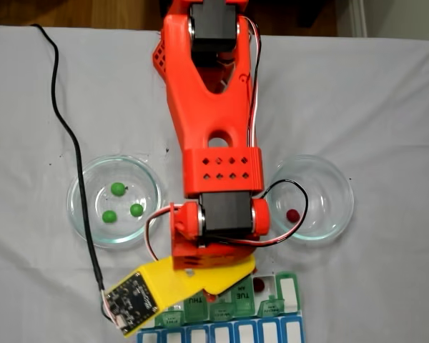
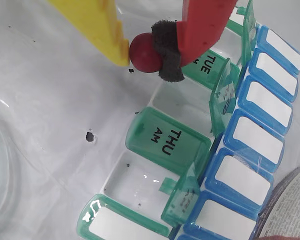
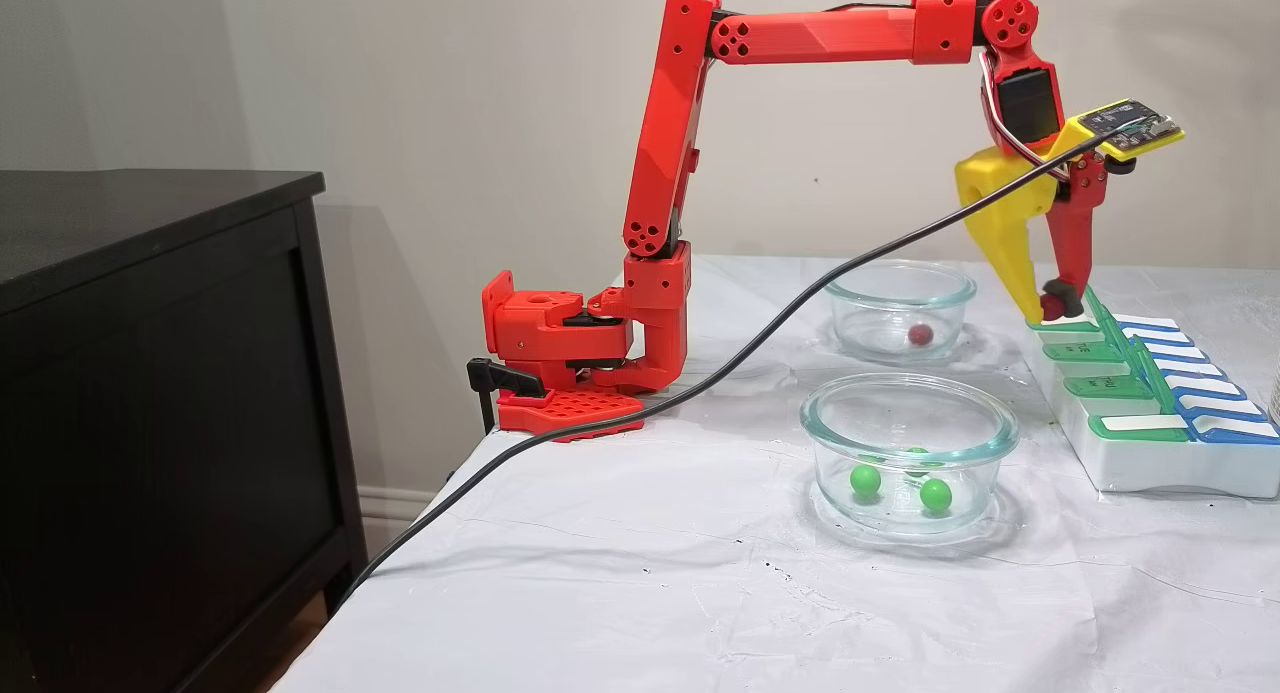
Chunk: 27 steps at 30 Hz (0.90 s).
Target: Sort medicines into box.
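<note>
Now the gripper [image 2: 140, 52] pinches 1 red pill [image 2: 146, 53] between its yellow tip and foam pad, just above the box [image 2: 162, 142] edge near TUE — so centre it over an open white compartment before parting the jaws, lest it roll off.

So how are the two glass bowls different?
The left bowl in a fixed view from above holds three green balls; the right bowl holds one red ball. A black cable crosses the left bowl; a thin wire loops over the right bowl. Both are round, clear and upright.
</note>
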Each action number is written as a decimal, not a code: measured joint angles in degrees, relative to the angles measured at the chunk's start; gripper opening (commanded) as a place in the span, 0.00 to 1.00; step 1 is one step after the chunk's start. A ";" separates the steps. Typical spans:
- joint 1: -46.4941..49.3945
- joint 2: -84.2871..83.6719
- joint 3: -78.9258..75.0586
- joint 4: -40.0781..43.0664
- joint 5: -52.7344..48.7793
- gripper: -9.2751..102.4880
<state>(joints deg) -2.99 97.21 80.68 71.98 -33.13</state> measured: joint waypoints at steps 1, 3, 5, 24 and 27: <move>-0.35 -0.44 0.00 0.00 -0.44 0.08; -0.70 -1.14 0.00 0.00 -0.88 0.08; -1.14 -1.85 0.00 0.44 -1.32 0.08; -1.32 -2.46 10.11 -15.64 -0.79 0.08; -1.32 -2.46 10.11 -16.96 -0.79 0.08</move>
<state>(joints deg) -4.31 94.75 90.79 55.02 -33.93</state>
